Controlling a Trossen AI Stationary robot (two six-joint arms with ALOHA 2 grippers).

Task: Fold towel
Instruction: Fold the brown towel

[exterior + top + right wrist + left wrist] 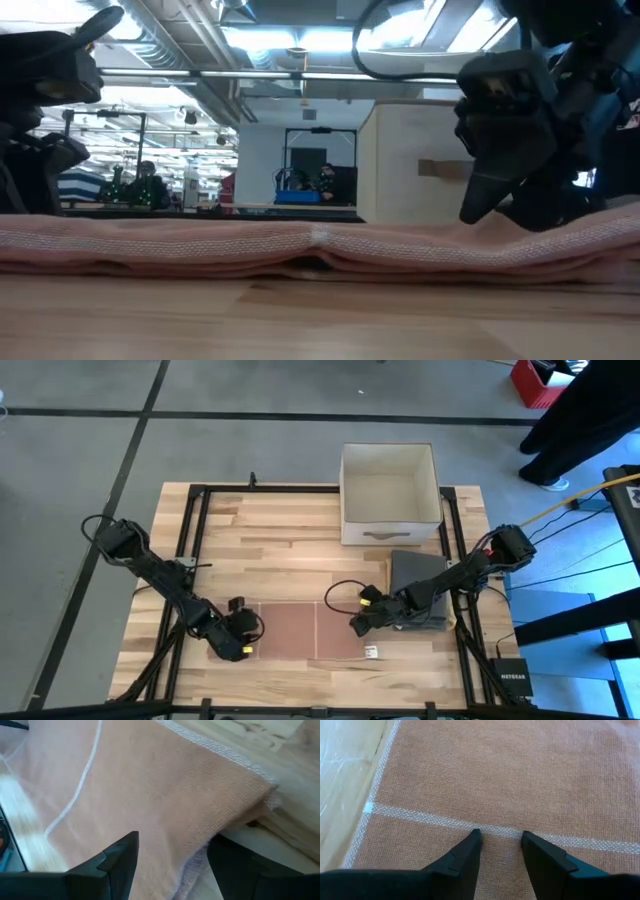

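High view showed the towel (310,630) lying flat and folded on the wooden table (280,530), in front of the white box (388,495) and nearer the table's front edge. The left gripper (236,640) was at the towel's left end, its fingers (465,855) a little apart and resting on the cloth beside a white stripe, with nothing clamped. The right gripper (362,622) was at the towel's right end, fingers (120,855) wide apart over the folded corner.

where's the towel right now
In the high view the towel lies flat at the table's near edge, between the left gripper and right gripper.
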